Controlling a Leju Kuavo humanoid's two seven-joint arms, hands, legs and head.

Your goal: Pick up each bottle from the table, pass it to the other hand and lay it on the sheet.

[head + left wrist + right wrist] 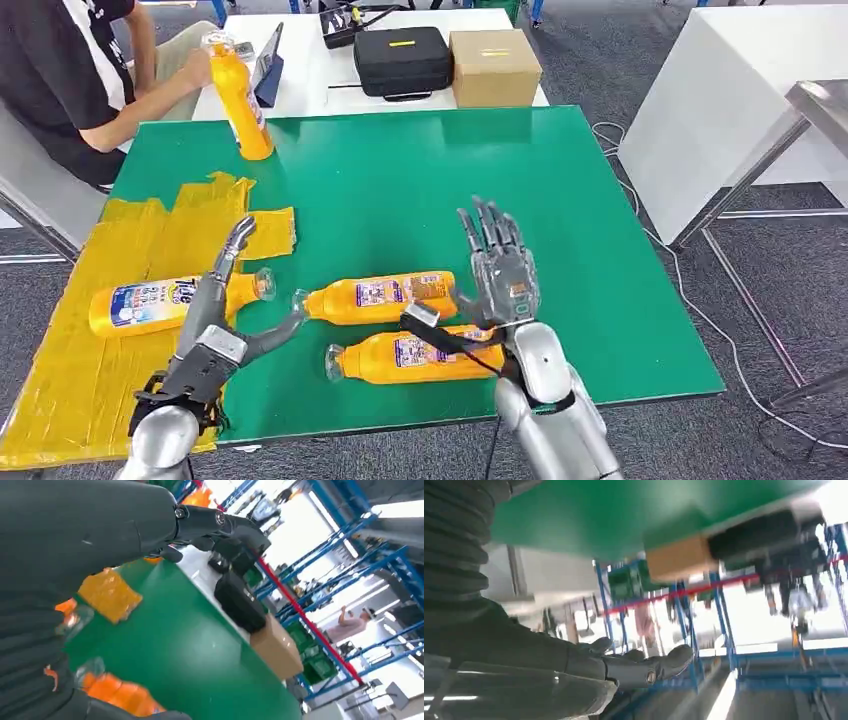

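Orange plastic bottles lie on the green table (pixel 400 180): two on their sides near its front edge, the farther bottle (pixel 375 297) just beyond the nearer bottle (pixel 415 357); a third bottle (pixel 165 303) rests on the crinkled yellow sheet (pixel 150 235); a fourth bottle (pixel 240 95) stands upright under a seated person's hand (pixel 195 68); the left hand (pixel 225 310) hovers empty, fingers spread; the right hand (pixel 497 268) hangs over the bottles' bases, fingers apart and extended.

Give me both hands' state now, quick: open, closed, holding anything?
Left hand: open, fingers spread above the yellow sheet, holding nothing.
Right hand: open, fingers extended above the two bottles on the green table, holding nothing.
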